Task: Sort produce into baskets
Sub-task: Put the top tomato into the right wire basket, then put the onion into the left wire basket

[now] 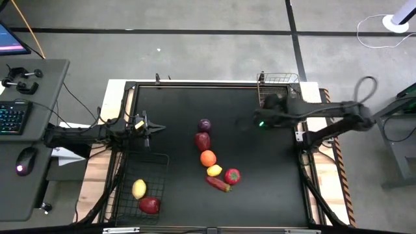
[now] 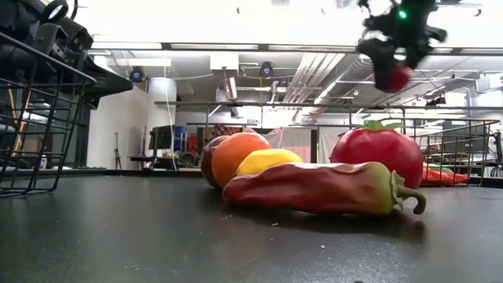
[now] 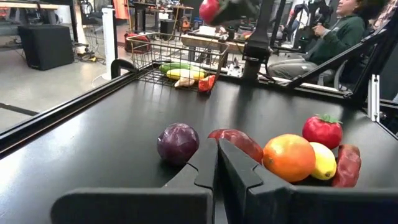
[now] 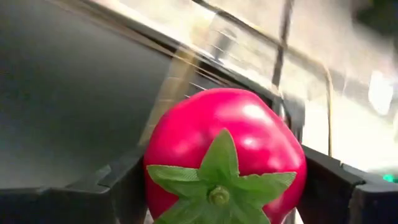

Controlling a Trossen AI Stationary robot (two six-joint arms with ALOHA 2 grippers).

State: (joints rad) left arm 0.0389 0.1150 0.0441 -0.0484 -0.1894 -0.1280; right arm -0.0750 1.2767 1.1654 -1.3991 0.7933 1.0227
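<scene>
My right gripper (image 1: 261, 119) is shut on a red tomato with a green calyx (image 4: 224, 158), high above the table's far right part; the tomato also shows in the low view (image 2: 398, 77). My left gripper (image 3: 217, 167) is shut and empty, at the table's left (image 1: 147, 127). A purple round fruit (image 1: 205, 125), a dark red fruit (image 1: 202, 140), an orange (image 1: 207, 158), a yellow fruit (image 1: 214, 171), a second tomato (image 1: 232, 175) and a red pepper (image 1: 218, 184) lie in a row at mid-table. The black wire basket (image 1: 156, 162) at the near left holds a lemon (image 1: 139, 189) and a red fruit (image 1: 149, 205). The metallic basket (image 1: 281, 79) stands at the far right. My right gripper pinches the tomato between its two fingers (image 4: 121, 183), one on each side of the fruit's round body (image 4: 160, 155). The calyx end faces the wrist camera. The tomato is lifted clear, well above the table.
The metallic basket (image 3: 186, 43) holds a cucumber, a yellow piece and a red piece. A person sits beyond the table's far right side (image 3: 336, 31). A keyboard and mouse lie on a side desk to the left (image 1: 13, 117). Bare black tabletop lies between the produce row and my right arm.
</scene>
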